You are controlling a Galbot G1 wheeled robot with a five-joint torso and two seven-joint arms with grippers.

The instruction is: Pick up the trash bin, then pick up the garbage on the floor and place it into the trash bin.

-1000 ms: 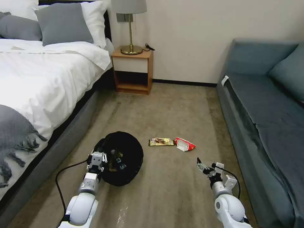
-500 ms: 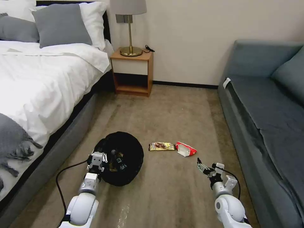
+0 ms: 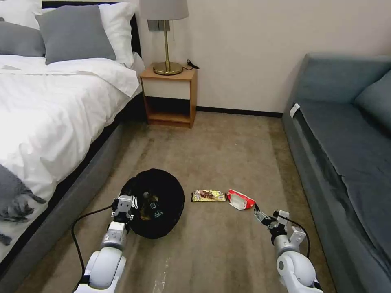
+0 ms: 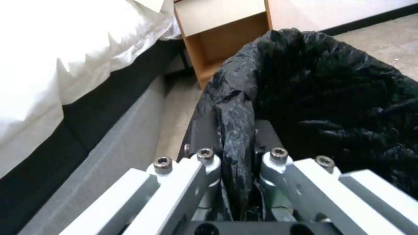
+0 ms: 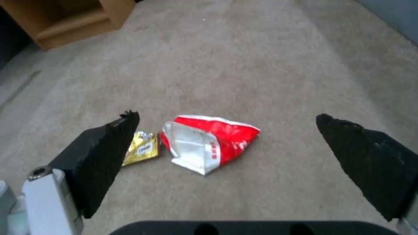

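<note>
Right wrist view: your right gripper (image 5: 226, 143) hangs spread wide above the carpet, its two black pads framing the crumpled red-and-white foil packet (image 5: 208, 142) that lies flat on the tan carpet (image 5: 244, 65) just ahead. Expect that packet to be nearly weightless, thin, crinkly and slick; it will likely buckle rather than resist, so you would do best to pinch it across a raised fold or its torn silver mouth, where the foil stands off the floor, not on a flat face. Touching its edge on the side nearer the bin lies the yellow-brown snack wrapper (image 5: 141, 148), just as light and flatter still, with little for a pad to get under.

In the head view the right gripper (image 3: 260, 215) sits low, just beside the packet (image 3: 240, 200). Your left gripper (image 4: 235, 143) is clamped on the rim of the small round trash bin with its wrinkled black plastic liner (image 4: 331, 98), pinching soft bag and wall together. The bin (image 3: 154, 203) hangs beside the grey bed base (image 3: 73, 195), with some litter already visible inside it.
</note>
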